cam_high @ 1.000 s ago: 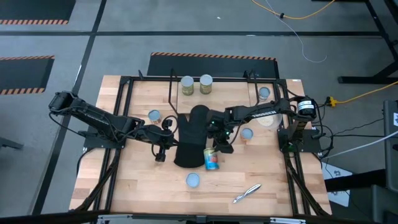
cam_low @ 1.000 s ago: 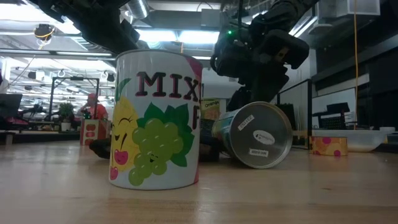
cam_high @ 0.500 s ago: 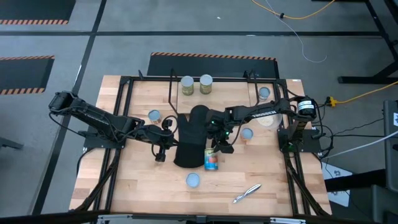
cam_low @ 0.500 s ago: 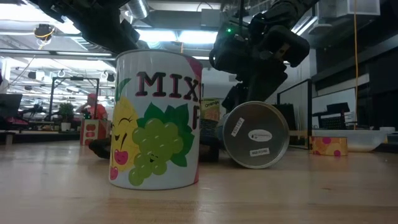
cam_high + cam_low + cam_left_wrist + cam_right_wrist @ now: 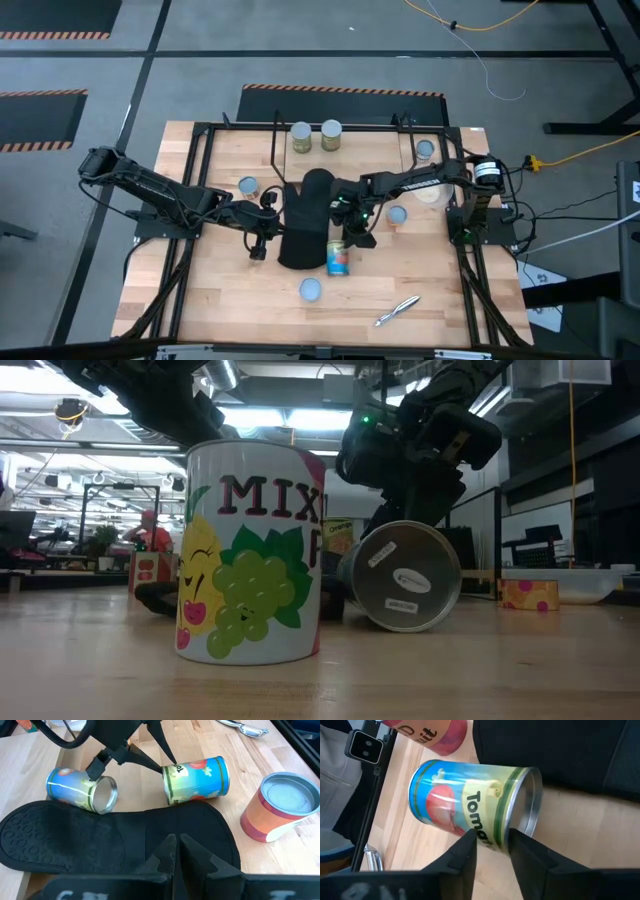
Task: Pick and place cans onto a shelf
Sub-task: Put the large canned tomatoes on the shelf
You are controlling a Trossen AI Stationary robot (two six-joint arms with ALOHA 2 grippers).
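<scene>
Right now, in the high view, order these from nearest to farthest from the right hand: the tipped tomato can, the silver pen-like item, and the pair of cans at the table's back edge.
1. Tipped tomato can, right at the right hand, beside the black mitt.
2. Silver pen-like item, near the front edge; only slightly nearer than the pair.
3. Pair of cans, at the back edge.
</scene>
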